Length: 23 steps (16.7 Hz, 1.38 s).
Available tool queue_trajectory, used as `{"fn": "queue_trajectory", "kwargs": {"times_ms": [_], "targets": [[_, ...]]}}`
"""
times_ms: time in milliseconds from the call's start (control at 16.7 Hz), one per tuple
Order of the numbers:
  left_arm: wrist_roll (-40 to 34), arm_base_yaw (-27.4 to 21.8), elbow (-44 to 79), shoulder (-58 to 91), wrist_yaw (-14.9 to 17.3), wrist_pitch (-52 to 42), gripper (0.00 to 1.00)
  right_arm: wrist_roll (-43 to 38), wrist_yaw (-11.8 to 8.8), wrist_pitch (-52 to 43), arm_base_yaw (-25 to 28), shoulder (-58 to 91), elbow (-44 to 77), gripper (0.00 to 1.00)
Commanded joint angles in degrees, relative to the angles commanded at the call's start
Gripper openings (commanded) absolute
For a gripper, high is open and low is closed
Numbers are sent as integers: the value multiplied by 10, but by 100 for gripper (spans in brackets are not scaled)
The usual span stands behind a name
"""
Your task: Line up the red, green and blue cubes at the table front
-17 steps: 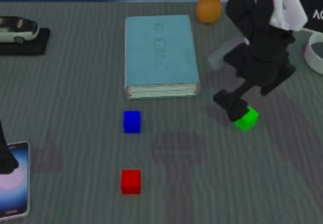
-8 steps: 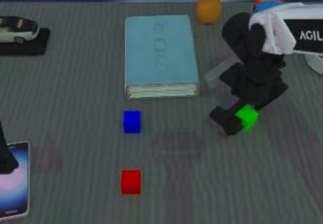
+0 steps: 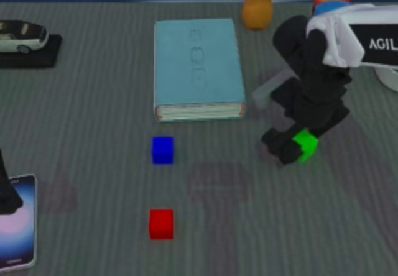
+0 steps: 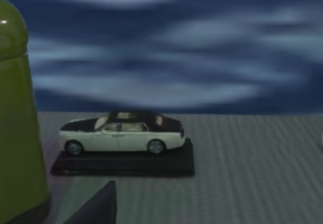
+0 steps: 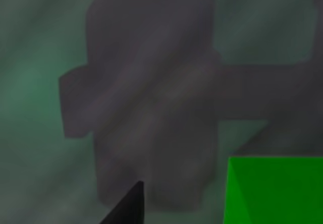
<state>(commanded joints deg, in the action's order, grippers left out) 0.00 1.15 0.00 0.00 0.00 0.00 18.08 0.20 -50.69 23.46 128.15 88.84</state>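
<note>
The green cube (image 3: 306,145) rests on the ribbed grey table (image 3: 93,133) at mid-right. My right gripper (image 3: 301,141) stands over it, open, with one black finger to its left and the other behind it. In the right wrist view a strip of table shows between the one visible fingertip (image 5: 132,204) and the green cube (image 5: 275,191). The blue cube (image 3: 163,150) sits left of centre and the red cube (image 3: 161,223) lies in front of it, near the table front. My left gripper (image 3: 5,195) is parked at the left edge, open.
A pale blue book (image 3: 199,68) lies behind the blue cube. A toy car (image 3: 22,36) stands back left, an orange bottle (image 3: 258,5) at the back, a phone (image 3: 15,229) front left and a white ring (image 3: 388,64) far right. An olive bottle (image 4: 15,123) stands near the left gripper.
The right arm changed posture and brought its fingers down around the green cube. In the last half second the left-hand finger edged toward the cube. No cube has moved.
</note>
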Motion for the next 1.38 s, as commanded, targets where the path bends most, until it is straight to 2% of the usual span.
{"fn": "queue_trajectory", "kwargs": {"times_ms": [360, 960, 1380], "targets": [[0, 0, 0, 0, 0, 0, 100, 0, 0, 0, 0, 0, 0, 2], [0, 0, 0, 0, 0, 0, 100, -3, -3, -7, -1, -13, 5, 0], [0, 0, 0, 0, 0, 0, 100, -2, -4, -125, 3, -50, 80, 0]]}}
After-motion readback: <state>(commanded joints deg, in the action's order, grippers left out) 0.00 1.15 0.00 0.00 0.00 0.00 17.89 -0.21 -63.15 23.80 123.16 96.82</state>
